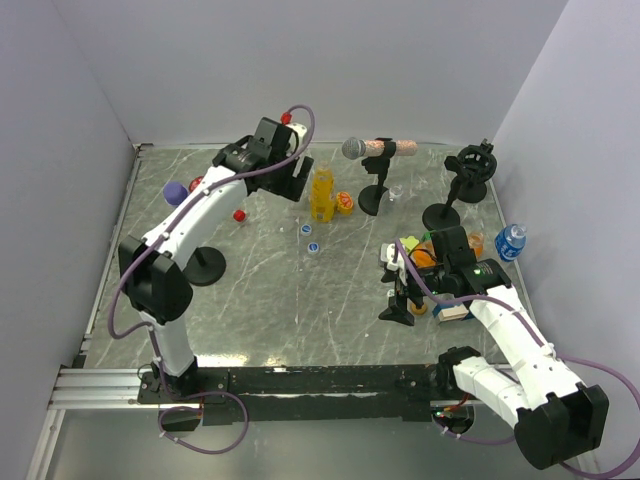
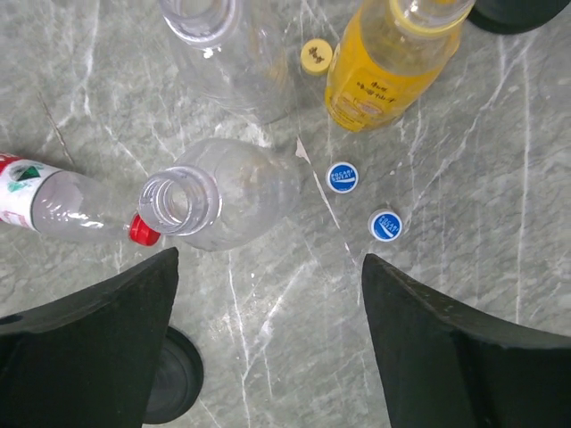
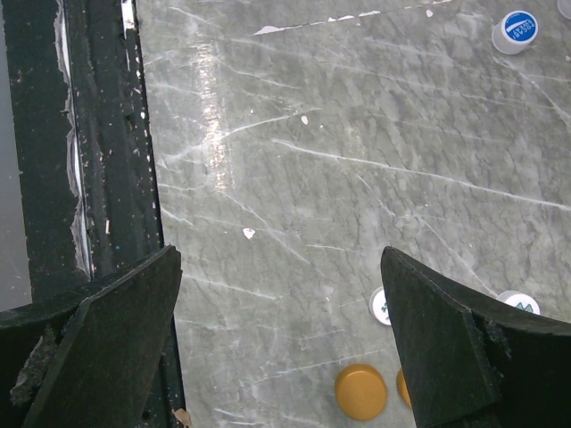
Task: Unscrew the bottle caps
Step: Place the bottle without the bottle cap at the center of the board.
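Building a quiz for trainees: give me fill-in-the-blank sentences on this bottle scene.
1. The two matching loose caps are ___.
2. The bottle lying flat wears a ___ cap.
3. The left end effector stands ___, holding nothing.
Missing: blue; red; open.

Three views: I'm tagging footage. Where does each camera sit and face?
Top external: above, behind the bases, looking down at the table; both arms show.
Left wrist: above bottles, facing down; open left gripper shows.
Right wrist: above the table's near edge, facing down; open right gripper shows.
Shared, top and left wrist: juice bottle, blue caps.
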